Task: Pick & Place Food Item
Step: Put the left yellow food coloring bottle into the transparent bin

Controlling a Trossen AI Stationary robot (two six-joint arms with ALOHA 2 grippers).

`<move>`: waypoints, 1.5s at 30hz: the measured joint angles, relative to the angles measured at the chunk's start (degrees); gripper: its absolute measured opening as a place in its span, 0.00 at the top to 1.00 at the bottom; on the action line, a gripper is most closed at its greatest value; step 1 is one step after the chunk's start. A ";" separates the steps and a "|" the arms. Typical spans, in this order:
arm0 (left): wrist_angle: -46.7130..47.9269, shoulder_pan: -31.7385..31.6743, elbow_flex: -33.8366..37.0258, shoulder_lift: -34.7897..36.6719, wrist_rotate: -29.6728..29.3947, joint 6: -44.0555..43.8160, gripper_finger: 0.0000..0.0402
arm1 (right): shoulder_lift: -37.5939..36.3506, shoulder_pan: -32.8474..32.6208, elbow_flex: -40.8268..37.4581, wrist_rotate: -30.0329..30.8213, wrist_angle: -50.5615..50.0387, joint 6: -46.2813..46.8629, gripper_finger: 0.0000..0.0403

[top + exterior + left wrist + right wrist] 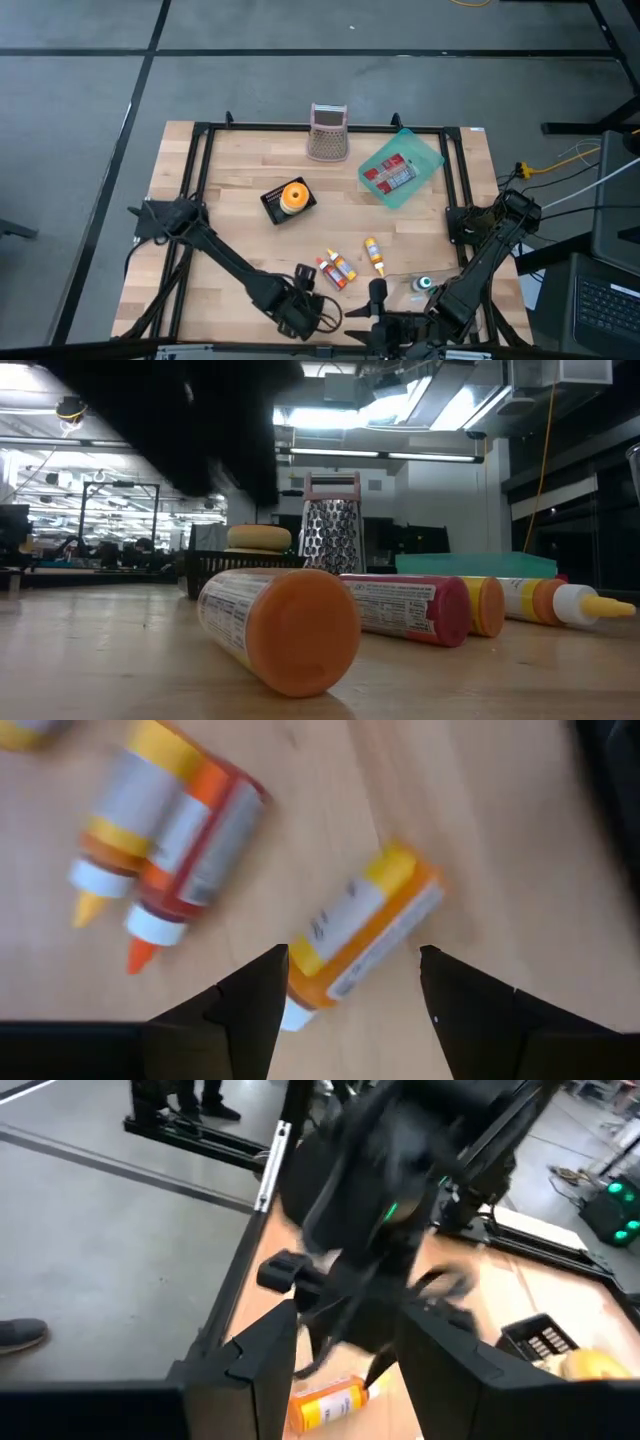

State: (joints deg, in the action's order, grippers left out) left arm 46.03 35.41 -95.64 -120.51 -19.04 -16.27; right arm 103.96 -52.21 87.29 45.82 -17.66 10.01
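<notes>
1. Low view: an orange bottle lies on its side closest to the lens, base toward the camera and long axis running back into the table. Behind it lie a red bottle and a yellow squeeze bottle, then a grater and a black basket. The left gripper is visible here.
2. Left wrist view: the left gripper has its fingers spread apart, straddling the white-tipped end of the orange bottle, which lies diagonally between them. Two more bottles lie side by side.
3. High view: both grippers sit at the table's near edge, the left gripper just beside the bottle cluster, the right gripper close by. A teal tray sits at the far right.
4. Right wrist view: the right gripper is spread open around nothing, facing the left arm and the bottle.
</notes>
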 joint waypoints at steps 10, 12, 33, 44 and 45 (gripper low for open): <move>2.21 -0.63 0.01 -4.72 -0.48 16.64 0.44 | 0.00 0.01 0.00 3.23 -0.21 6.24 0.58; 2.13 -0.64 -0.01 -4.59 -1.18 18.74 0.44 | 0.00 0.29 0.00 3.38 0.10 6.32 0.58; -8.87 -4.36 -1.11 -6.33 4.75 22.05 0.44 | 0.00 2.40 0.00 0.62 -0.39 6.68 0.58; -11.35 -4.77 -1.07 -7.87 4.84 9.16 0.67 | 0.00 2.49 0.00 0.18 -0.51 5.63 0.58; -11.43 -4.77 -1.07 -7.87 4.88 8.06 0.67 | 0.00 2.49 0.00 0.17 -0.54 5.63 0.58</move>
State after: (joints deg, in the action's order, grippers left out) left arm 34.60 30.63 -96.71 -128.38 -14.15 -8.21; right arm 103.96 -49.71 87.29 46.00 -18.21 15.64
